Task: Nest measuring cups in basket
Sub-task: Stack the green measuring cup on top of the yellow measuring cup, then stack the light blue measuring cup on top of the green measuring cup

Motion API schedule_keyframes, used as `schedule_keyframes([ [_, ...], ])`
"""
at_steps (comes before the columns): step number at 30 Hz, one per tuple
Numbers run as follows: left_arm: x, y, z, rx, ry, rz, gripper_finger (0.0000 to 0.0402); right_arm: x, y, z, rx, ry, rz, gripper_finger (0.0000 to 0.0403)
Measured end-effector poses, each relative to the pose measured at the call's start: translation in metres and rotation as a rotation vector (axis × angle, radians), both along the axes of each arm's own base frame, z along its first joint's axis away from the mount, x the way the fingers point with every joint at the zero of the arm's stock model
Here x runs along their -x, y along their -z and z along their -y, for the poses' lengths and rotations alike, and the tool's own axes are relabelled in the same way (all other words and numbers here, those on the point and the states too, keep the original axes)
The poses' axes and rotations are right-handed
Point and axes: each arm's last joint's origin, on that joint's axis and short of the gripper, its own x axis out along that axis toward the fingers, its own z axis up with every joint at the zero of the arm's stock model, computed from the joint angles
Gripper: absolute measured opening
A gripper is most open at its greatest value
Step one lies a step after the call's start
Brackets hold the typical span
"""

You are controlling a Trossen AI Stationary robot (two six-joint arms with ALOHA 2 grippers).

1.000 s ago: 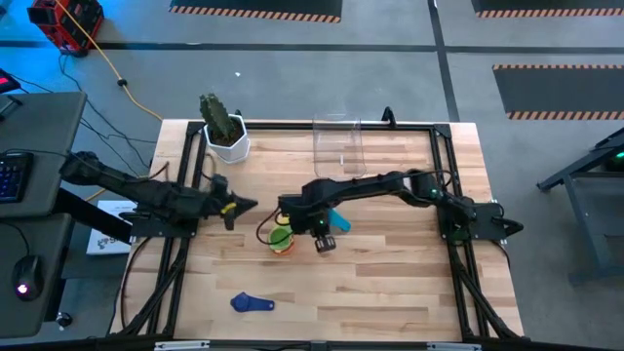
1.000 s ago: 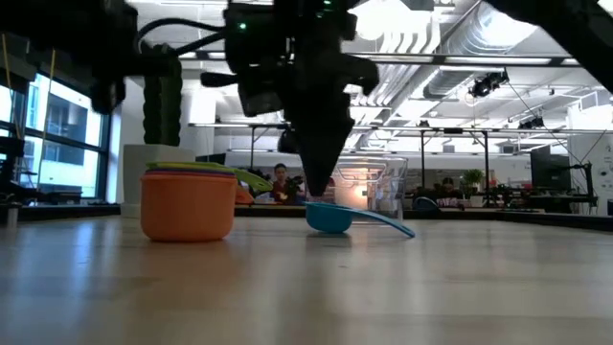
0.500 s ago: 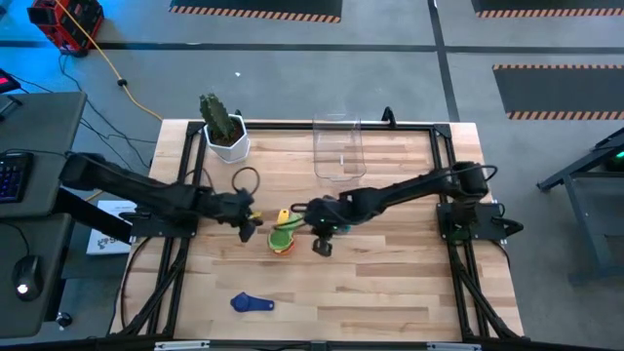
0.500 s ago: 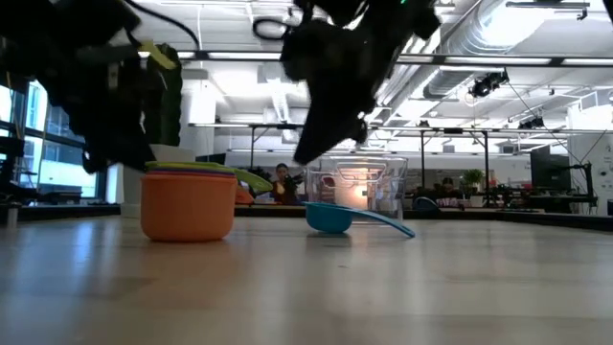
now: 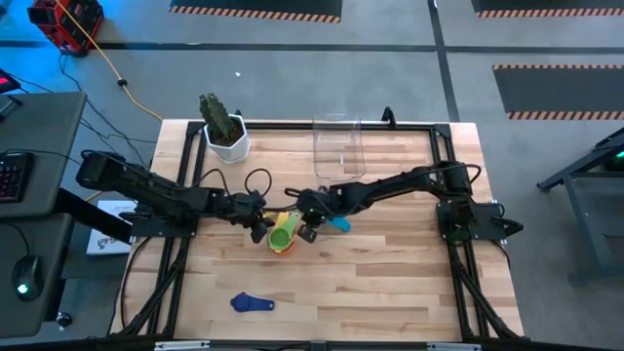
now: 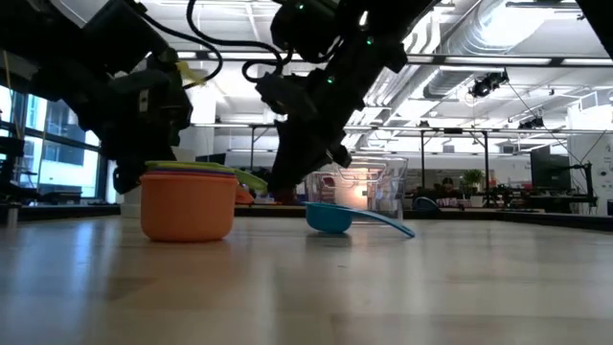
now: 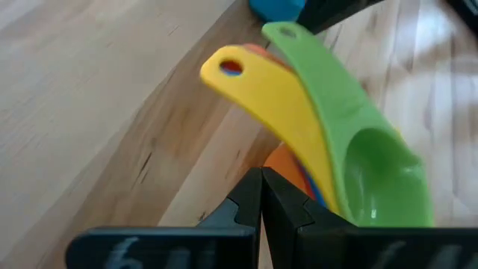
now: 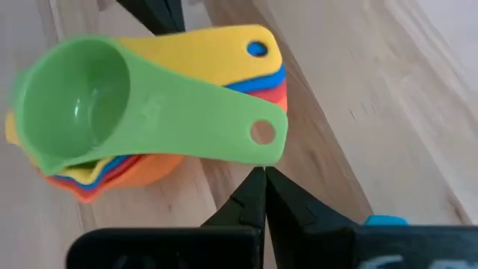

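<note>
High view: clear basket (image 5: pixel 338 148) sits at the far edge of the desk (image 5: pixel 390 283), nothing visible inside it; white pot with cactus (image 5: pixel 225 128) at the far left corner. Nested stack of measuring cups (image 5: pixel 281 234) stands mid-desk, well apart from the basket: orange cup (image 6: pixel 188 204) at the bottom, red, blue and yellow above, green cup (image 8: pixel 82 104) topmost and tilted, handles fanned out. Light blue cup (image 6: pixel 335 218) lies just beside the stack, toward the right arm; dark blue cup (image 5: pixel 253 303) lies alone near the front edge. Since a second ago, the left end effector (image 5: pixel 259 223) has moved in from the desk's left side to the stack, and the right end effector (image 5: pixel 310 220) has shifted a little closer to the stack's other side. Both end effectors have fingers pressed together, gripping nothing.
</note>
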Motion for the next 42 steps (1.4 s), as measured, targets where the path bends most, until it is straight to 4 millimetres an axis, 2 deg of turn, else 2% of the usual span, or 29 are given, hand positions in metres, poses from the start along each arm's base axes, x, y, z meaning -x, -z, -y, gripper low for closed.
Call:
schedule_keyframes([
  [8, -0.008, 0.008, 0.0, -0.005, -0.014, 0.026, 0.0, -0.002, 0.006, 0.003, -0.015, 0.033, -0.003, 0.0],
  [16, -0.015, 0.007, 0.0, 0.0, -0.018, 0.087, 0.0, -0.009, 0.002, 0.003, -0.032, 0.073, 0.086, 0.0],
  [23, -0.013, 0.009, -0.002, -0.004, -0.023, 0.056, 0.0, -0.008, 0.003, 0.004, -0.02, 0.069, 0.072, 0.0],
  [27, -0.007, 0.009, -0.003, -0.005, -0.021, 0.007, 0.0, -0.002, -0.004, 0.006, 0.004, 0.078, 0.039, 0.0],
  [31, 0.002, 0.001, -0.004, -0.002, -0.013, -0.018, 0.0, 0.015, -0.023, 0.007, 0.056, 0.056, -0.038, 0.0],
  [35, 0.01, -0.017, -0.005, -0.01, -0.001, 0.044, 0.0, 0.041, -0.043, -0.003, 0.152, 0.072, -0.137, 0.0],
  [38, 0.016, -0.033, -0.006, -0.022, 0.012, 0.133, 0.0, 0.067, -0.042, -0.012, 0.132, 0.089, -0.157, 0.0],
  [42, 0.023, -0.051, -0.007, -0.026, 0.003, 0.237, 0.0, 0.102, -0.028, -0.018, -0.035, 0.228, -0.045, 0.0],
])
